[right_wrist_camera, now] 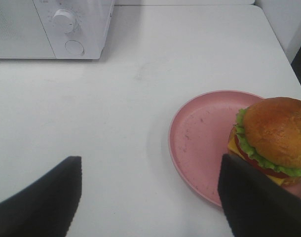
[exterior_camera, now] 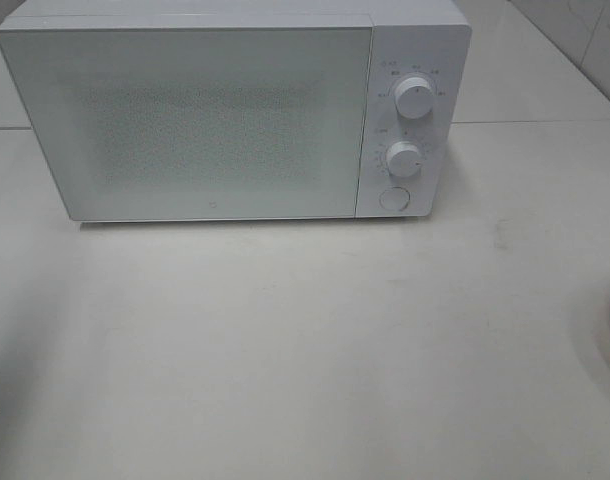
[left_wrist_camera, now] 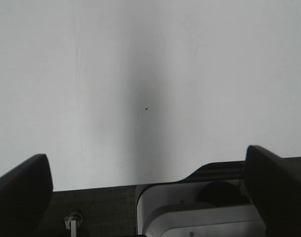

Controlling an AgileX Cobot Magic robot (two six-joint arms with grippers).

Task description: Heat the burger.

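Over on my right, the burger (right_wrist_camera: 274,140) sits on its pink plate (right_wrist_camera: 200,143) with both my grippers (right_wrist_camera: 148,197) spread wide and empty, so I reckon I'm at square one: the microwave (exterior_camera: 185,120) door needs opening first.

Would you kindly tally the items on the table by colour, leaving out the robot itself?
White: 1, the microwave
Pink: 1, the plate
Golden-brown with green, red and yellow: 1, the burger
Total: 3
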